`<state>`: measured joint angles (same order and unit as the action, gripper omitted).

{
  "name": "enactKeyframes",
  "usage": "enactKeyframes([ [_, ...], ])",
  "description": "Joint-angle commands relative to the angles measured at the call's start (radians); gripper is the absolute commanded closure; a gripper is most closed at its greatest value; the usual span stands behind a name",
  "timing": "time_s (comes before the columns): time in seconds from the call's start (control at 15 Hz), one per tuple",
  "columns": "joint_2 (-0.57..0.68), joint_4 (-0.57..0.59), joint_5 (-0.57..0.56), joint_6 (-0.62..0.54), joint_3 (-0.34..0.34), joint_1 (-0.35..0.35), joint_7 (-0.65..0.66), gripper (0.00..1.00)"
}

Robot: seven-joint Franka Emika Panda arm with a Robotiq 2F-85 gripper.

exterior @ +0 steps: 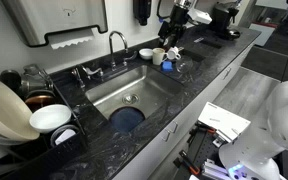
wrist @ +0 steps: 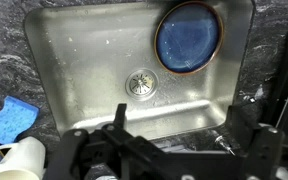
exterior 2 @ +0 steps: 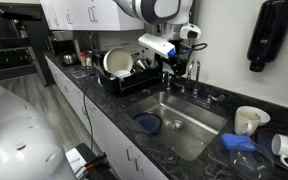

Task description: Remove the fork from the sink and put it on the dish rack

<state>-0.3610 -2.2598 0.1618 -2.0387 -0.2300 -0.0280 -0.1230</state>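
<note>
The steel sink fills the wrist view, with its round drain and a blue plate lying in it. It also shows in both exterior views. No fork is plainly visible in the basin. My gripper hangs high above the sink's faucet side, its fingers wide apart and nothing between them. It also shows in both exterior views. The dish rack holds a cream plate, a white bowl and dark pots.
The curved faucet stands behind the basin. A blue sponge and white cups sit on the dark counter beside the sink. A grey dispenser hangs on the wall. Papers lie below the counter's front.
</note>
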Motion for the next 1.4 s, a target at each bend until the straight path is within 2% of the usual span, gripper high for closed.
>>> enactKeyframes([
  [0.0, 0.003, 0.002, 0.01, 0.003, 0.023, -0.027, -0.008, 0.0],
  [0.07, 0.003, 0.002, 0.01, 0.003, 0.023, -0.027, -0.008, 0.0],
  [0.33, 0.034, 0.019, -0.096, -0.004, 0.124, -0.007, 0.063, 0.0],
  [0.6, 0.073, 0.031, -0.2, -0.006, 0.199, 0.009, 0.077, 0.0],
  [1.07, 0.25, 0.039, -0.223, -0.043, 0.229, 0.059, -0.036, 0.0],
  [1.33, 0.358, 0.044, -0.264, -0.107, 0.258, 0.078, -0.019, 0.0],
])
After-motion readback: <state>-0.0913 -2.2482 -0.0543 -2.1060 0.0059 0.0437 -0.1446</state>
